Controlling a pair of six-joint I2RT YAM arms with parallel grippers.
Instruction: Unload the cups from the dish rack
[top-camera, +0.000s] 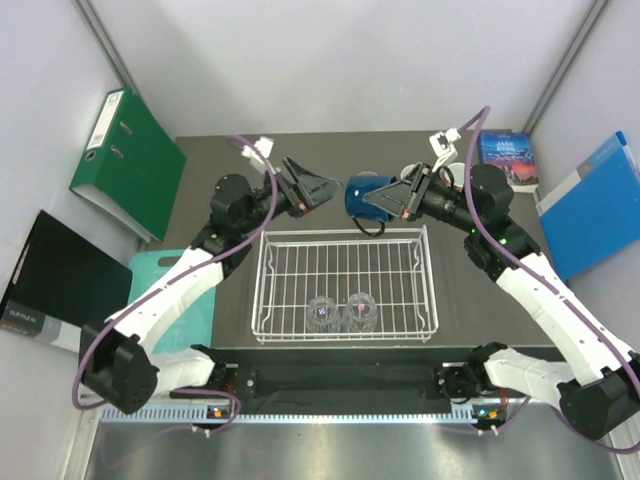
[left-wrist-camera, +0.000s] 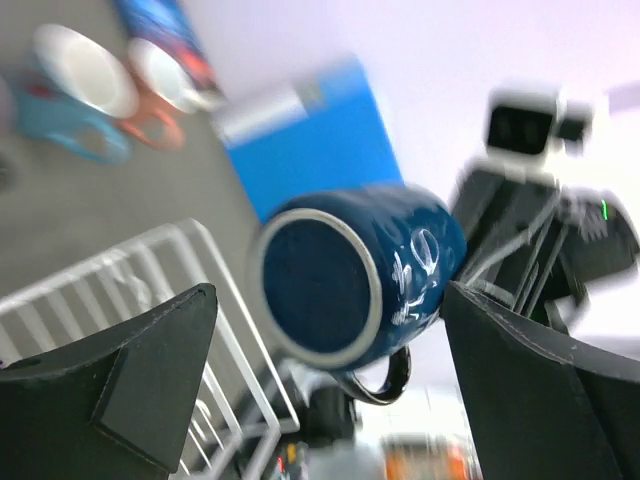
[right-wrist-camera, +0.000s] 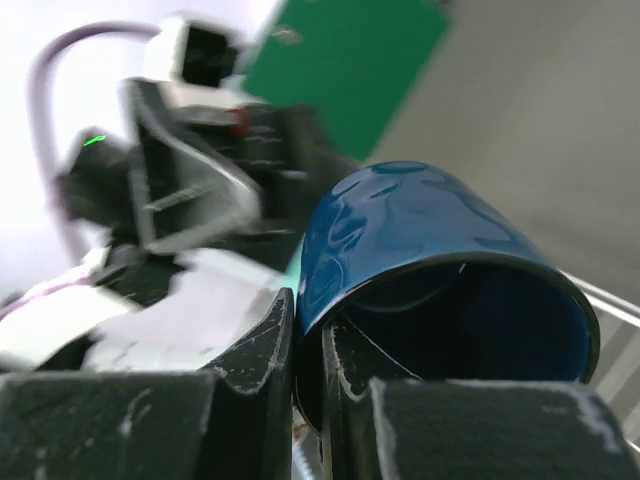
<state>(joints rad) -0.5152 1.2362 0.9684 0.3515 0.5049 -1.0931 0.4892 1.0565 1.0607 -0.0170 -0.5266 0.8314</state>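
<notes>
Dish rack (top-camera: 268, 292) holds two glass tumblers (top-camera: 322, 312) near its 6 o'clock edge. Navy mug (top-camera: 362, 194) hangs over the 12 o'clock rim, right gripper (top-camera: 392, 203) pinching its lip. Left gripper (top-camera: 318, 190), fingers spread wide, sits just apart at the mug's 9 o'clock.

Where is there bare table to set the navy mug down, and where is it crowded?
Bare: far strip of table between green binder and book. Crowded: beside the book, where light blue mug and orange mug stand.

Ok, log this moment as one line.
right pincer: shut on navy mug rim, mug sideways | left pincer: open, facing mug | dish rack: two tumblers inside
</notes>
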